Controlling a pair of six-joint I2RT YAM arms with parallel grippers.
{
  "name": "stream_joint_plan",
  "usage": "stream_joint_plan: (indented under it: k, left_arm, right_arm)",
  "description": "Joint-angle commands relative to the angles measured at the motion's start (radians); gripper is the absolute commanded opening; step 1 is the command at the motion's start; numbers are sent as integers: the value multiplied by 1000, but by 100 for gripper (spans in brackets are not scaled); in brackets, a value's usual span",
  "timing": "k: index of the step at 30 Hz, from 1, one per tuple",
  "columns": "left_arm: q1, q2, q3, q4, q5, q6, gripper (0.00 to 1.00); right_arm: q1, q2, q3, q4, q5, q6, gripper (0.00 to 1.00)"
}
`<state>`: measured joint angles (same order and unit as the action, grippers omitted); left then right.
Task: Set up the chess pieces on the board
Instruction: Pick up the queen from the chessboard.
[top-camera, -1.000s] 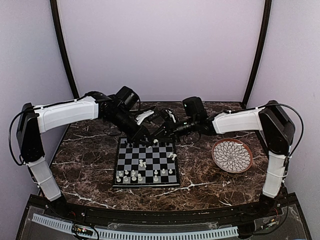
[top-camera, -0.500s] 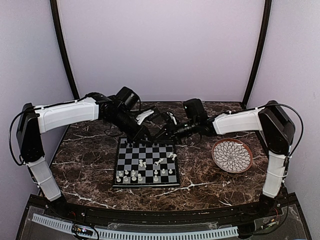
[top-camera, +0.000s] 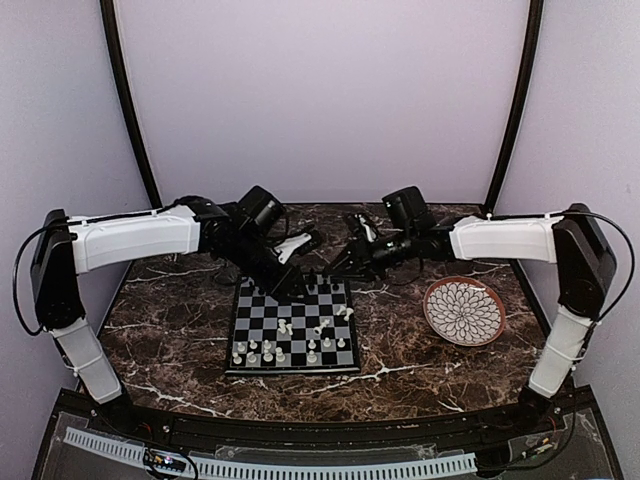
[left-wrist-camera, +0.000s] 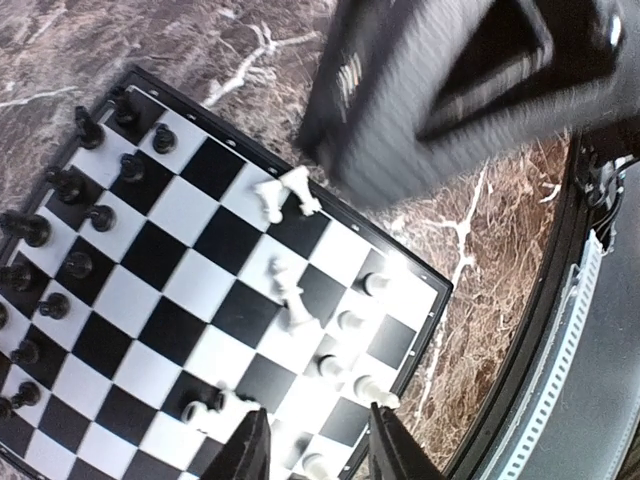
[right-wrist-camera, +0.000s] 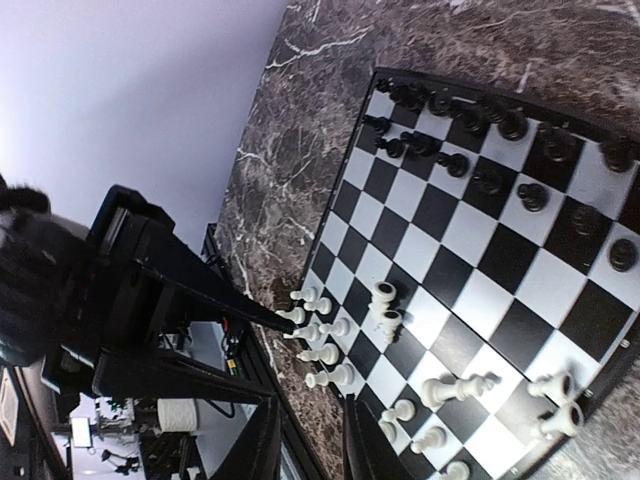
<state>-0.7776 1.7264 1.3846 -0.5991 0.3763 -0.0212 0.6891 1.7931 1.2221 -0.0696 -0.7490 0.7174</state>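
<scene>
Black pieces (right-wrist-camera: 487, 181) sit on far rows of the board (top-camera: 293, 370); several white pieces (left-wrist-camera: 290, 300) lie mid-board. Left end effector (left-wrist-camera: 315, 455) and right end effector (right-wrist-camera: 308, 445) both part-open, empty.

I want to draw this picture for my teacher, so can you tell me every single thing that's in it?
board: one, black and light-grey checks, middle of the table.
white chess pieces: many, cream-white, mostly on the board's near rows, a few nearer the middle, several lying on their sides.
black chess pieces: many, black, on the board's far rows.
plate: one, white petal pattern with a brown rim, on the table to the right of the board.
table: one, dark brown marble with white veins, under everything.
left gripper: one, black, open, by the board's far edge.
right gripper: one, black, open, by the board's far right corner.
</scene>
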Motion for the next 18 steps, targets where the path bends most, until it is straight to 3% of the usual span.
stream_joint_plan:
  k: [1,7,18]
  left_arm:
    - [-110,44,22,-16,-127,-80,37]
    - [-167,167,121,-82,-261,-199,37]
    - [-178,300,227,-109,-267,-324,44]
  right_arm:
    - [-35,-113,-59,-168,171,-117,24]
    - [-69,-195,-122,-241,261,-162,27]
    - [-79,-231,-174,-240,274,-168,28]
